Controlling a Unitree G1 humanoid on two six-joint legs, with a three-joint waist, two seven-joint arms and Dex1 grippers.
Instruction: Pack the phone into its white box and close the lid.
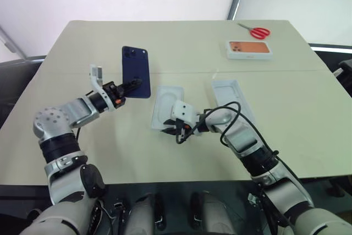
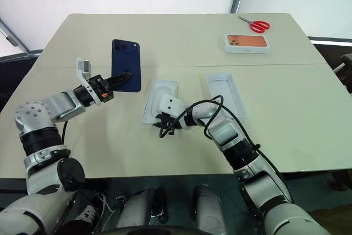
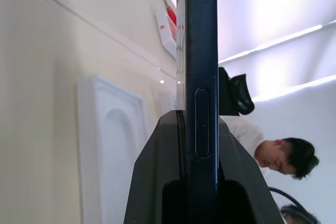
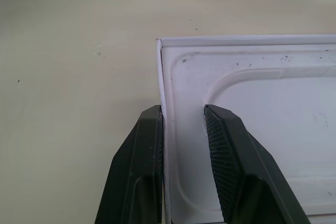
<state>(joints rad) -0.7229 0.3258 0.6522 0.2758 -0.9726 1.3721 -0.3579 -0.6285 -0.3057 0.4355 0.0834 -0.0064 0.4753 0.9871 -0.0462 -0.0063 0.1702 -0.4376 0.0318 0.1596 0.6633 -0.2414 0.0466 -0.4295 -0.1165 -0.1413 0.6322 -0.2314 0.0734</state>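
**Phone held roughly flat above the table**

The slim navy phone [image 1: 136, 71], smooth and round-cornered, lies roughly flat in the air, pinched in the left gripper [image 1: 130, 85]. The right gripper [image 4: 182, 129] straddles one thin wall of the white box [image 4: 252, 129], jaws not fully shut.

Phone [image 1: 136, 71] – glossy navy glass; white box [image 4: 247, 129] – matt moulded card; table [image 1: 286, 114] – matt beige.

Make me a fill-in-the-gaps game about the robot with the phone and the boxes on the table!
1. The left gripper holds the ____ above the table.
2. The scissors at the far edge have ____ handles.
3. The right gripper has one finger on each side of the white tray's ____.
4. The box near the scissors shows an ____ phone.

Missing words: phone; red; wall; orange
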